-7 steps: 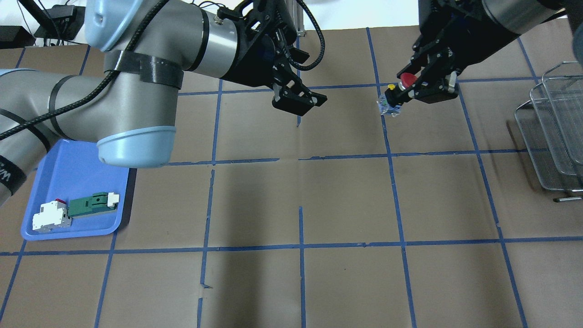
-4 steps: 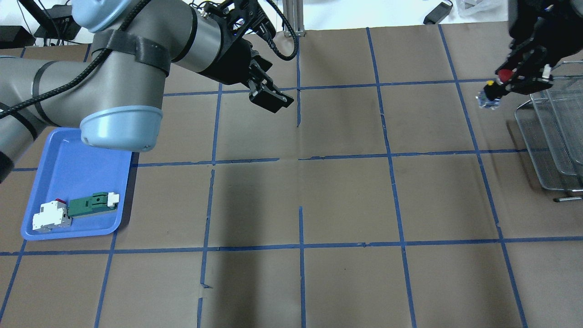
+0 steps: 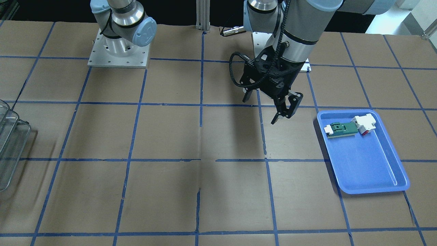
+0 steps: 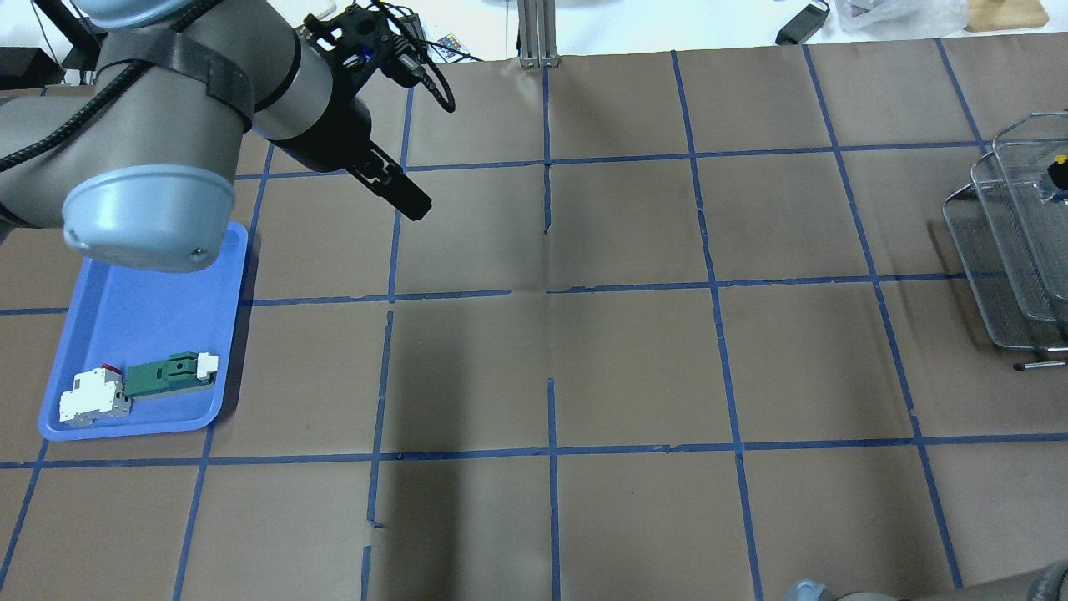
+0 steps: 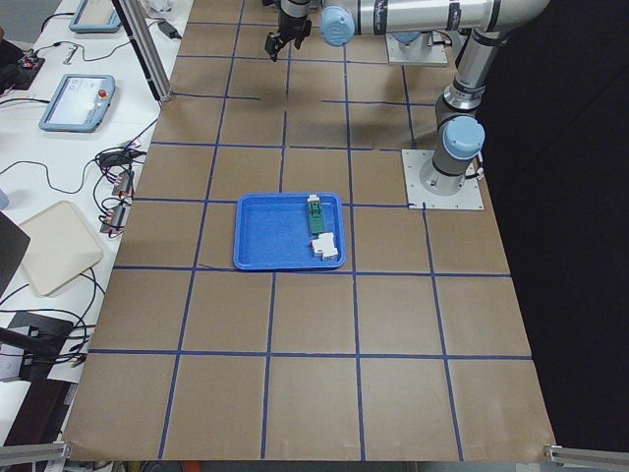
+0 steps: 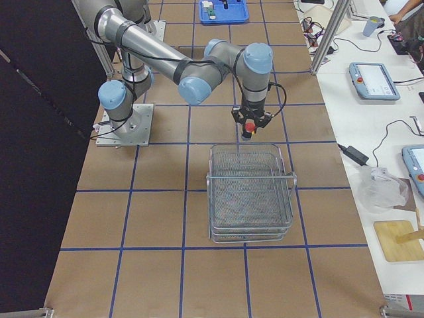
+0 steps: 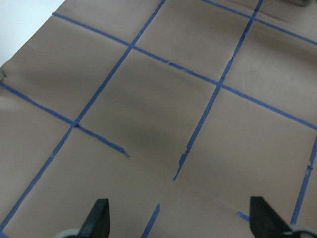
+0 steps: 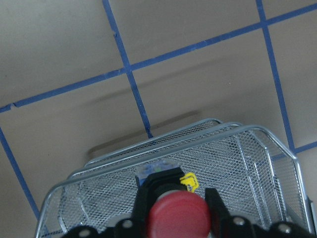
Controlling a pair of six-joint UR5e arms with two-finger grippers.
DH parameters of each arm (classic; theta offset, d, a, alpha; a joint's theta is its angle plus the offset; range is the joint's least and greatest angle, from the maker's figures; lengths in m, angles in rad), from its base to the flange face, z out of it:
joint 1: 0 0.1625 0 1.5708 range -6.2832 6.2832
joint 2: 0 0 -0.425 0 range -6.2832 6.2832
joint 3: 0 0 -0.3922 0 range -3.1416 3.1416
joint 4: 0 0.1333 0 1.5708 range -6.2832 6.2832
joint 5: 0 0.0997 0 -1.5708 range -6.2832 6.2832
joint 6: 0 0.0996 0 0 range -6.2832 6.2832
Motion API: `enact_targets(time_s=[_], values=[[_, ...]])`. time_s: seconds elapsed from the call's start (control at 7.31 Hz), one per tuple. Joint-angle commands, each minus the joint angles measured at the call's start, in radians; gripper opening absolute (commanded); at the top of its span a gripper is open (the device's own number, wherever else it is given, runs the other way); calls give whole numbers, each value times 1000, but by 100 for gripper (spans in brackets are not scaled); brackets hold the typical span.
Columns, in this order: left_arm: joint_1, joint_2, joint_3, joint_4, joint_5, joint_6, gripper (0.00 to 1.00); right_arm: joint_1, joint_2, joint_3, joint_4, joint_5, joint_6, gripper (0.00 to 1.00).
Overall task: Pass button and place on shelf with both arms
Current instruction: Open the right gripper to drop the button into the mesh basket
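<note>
1. The left arm (image 4: 167, 100) entered the overhead view from the 9 o'clock edge, and its last links angled toward 4 o'clock.
2. The left gripper (image 7: 181, 225) hung in the air. Its two black fingertips (image 7: 99, 218) were spread wide, with nothing between them. In the front-facing view it pointed toward 6 o'clock.
3. The right arm (image 6: 159, 50) reached out from its base in the exterior right view, bent at the elbow, with the wrist turned straight down.
4. The right gripper (image 6: 250, 124) was clamped on the button (image 8: 177, 215). In its wrist view the fingers (image 8: 141, 201) sat at 9 and 3 o'clock of the red cap.
</note>
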Motion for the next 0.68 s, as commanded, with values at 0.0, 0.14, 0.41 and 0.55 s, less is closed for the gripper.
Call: enact_targets(time_s=[0.0,0.14,0.41,0.55], values=[[69,38,-10,-79,70,-206,100,-67,29,-10,-43,-12,-100,0],[115,63,-12,-106,70,-216,100,-72,49,-10,-71,-9,-104,0],[129,92,-38,-132,70,-216,100,-74,70,1,-75,-13,-118,0],[134,104,-53,-121,70,-218,100,-74,74,1,-82,-12,-116,0]])
